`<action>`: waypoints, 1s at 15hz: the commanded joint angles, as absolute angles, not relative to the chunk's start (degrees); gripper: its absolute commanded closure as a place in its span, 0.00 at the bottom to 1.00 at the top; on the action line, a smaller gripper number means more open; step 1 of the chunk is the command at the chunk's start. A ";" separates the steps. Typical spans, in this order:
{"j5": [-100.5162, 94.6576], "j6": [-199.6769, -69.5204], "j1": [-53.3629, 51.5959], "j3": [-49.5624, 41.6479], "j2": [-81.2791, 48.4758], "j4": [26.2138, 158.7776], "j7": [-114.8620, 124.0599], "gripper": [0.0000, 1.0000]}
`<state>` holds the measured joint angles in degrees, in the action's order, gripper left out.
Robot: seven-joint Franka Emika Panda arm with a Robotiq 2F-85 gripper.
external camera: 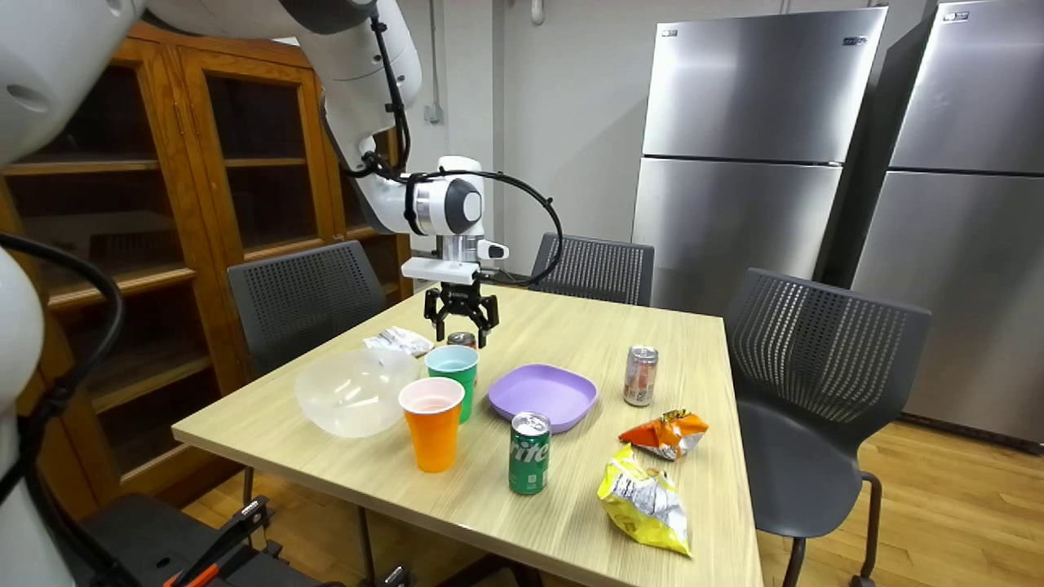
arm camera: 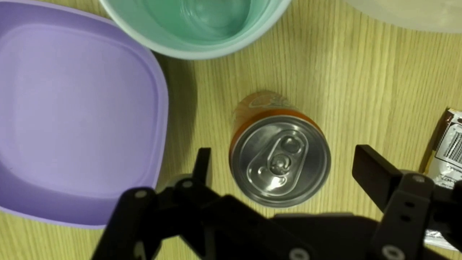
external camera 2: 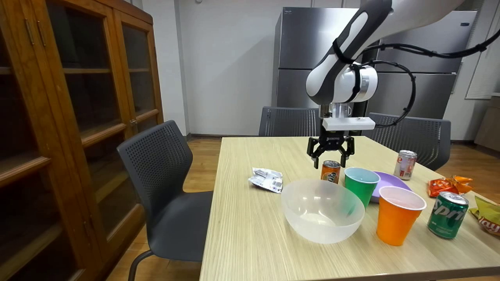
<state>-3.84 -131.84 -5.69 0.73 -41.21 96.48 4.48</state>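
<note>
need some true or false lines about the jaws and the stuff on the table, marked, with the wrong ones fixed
1. In the wrist view, the orange can shows between the jaws, with the green cup and the purple plate near it. True.
2. The jaws are shut on the green cup. False: they stand open, apart from it.
3. The green soda can and the orange cup stand upright on the table. True.
4. A frosted bowl and a silver packet are also on the table. True.
5. The green soda can sits on the purple plate. False: it stands directly on the table.
6. The silver packet lies inside the frosted bowl. False: it lies directly on the table.
</note>
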 commanded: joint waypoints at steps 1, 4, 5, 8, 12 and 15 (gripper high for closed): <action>-4.33 -129.57 -6.78 -0.02 -42.70 93.71 6.24 0.00; -4.27 -129.51 -6.86 -0.04 -42.85 93.84 6.16 0.00; -4.26 -129.66 -6.85 -0.05 -42.74 94.13 6.16 0.00; -4.31 -129.84 -6.84 -0.13 -42.42 94.57 6.16 0.00; -4.33 -130.03 -6.79 -0.31 -42.08 95.12 6.22 0.00; -4.41 -130.08 -6.82 -0.45 -42.00 95.30 6.20 0.22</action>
